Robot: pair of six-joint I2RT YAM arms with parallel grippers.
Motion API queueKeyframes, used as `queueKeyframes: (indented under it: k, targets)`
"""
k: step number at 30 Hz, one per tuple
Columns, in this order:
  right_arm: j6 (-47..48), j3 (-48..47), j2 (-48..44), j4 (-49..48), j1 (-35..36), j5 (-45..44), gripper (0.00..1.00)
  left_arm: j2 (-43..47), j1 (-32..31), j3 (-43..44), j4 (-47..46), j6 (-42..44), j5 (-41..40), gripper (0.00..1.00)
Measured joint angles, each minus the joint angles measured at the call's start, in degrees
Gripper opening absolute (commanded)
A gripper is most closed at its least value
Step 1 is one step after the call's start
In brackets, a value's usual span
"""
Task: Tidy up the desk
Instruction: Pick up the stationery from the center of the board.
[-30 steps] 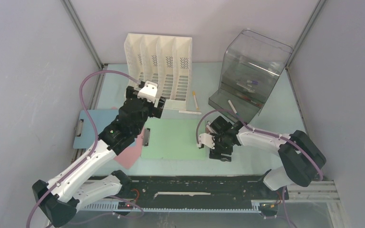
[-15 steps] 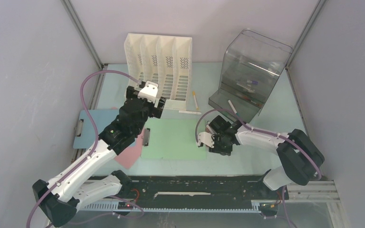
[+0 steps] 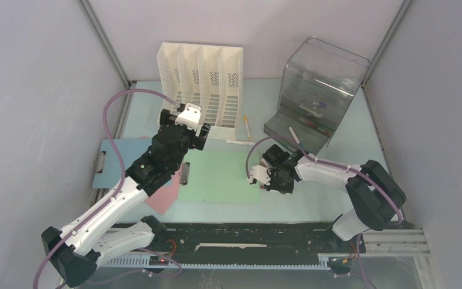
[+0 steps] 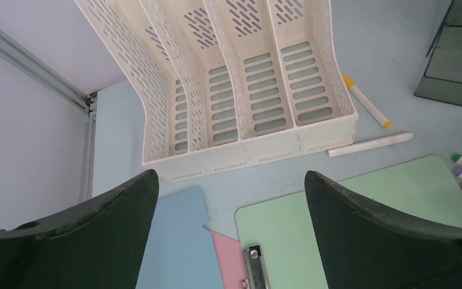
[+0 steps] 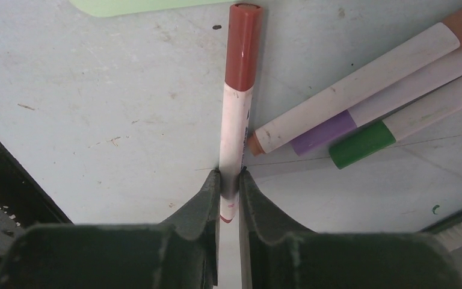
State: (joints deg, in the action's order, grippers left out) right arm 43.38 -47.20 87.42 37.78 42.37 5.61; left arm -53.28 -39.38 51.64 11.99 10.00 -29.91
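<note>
The desk (image 3: 331, 198) is the pale mint tabletop. My right gripper (image 5: 229, 180) is shut on the tail end of a white marker with a brown-red cap (image 5: 236, 114), which lies on the desk and points at the green clipboard's (image 3: 219, 174) right edge. In the top view the right gripper (image 3: 264, 179) sits just right of that clipboard. Three more markers, orange (image 5: 361, 84), purple (image 5: 391, 102) and green (image 5: 415, 117), lie beside it. My left gripper (image 4: 230, 177) hangs open and empty above the clipboards, in front of the white file rack (image 4: 240, 78).
A blue clipboard (image 3: 117, 159) and a pink sheet (image 3: 165, 195) lie left of the green one. A yellow-capped marker (image 3: 246, 126) and a white pen (image 3: 240, 142) lie near the file rack (image 3: 201, 81). A smoky transparent organizer (image 3: 316, 90) stands at the back right.
The right gripper's jaws have closed onto the brown-red-capped marker, and its wrist has edged slightly left and away from the near edge. The left arm has not moved.
</note>
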Motion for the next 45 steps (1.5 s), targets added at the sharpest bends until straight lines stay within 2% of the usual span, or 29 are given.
queueKeyframes:
  k: [1, 15, 26, 36, 45]
  targets:
    - [0.07, -0.28, 0.26, 0.44, -0.09, 0.04, 0.00, 0.00, -0.09, 0.00, 0.00, 0.15, -0.02, 1.00]
    - [2.34, -2.64, 0.61, 7.96, -2.67, 4.20, 0.00, 0.00, -0.52, 0.00, -0.02, 0.68, -1.01, 1.00]
    - [3.61, -3.89, -8.83, 10.10, -9.49, 9.88, 0.00, 0.02, -0.63, 0.00, 0.00, 1.09, -1.44, 1.00]
    - [-0.31, -3.69, -18.32, 2.14, -17.73, 6.25, 0.00, 0.00, -0.63, 0.00, 0.00, 1.14, -1.44, 1.00]
    - [-5.51, -0.31, -20.57, -10.27, -22.01, -5.90, 0.00, -0.11, -0.63, 0.00, -0.02, 1.22, -1.42, 1.00]
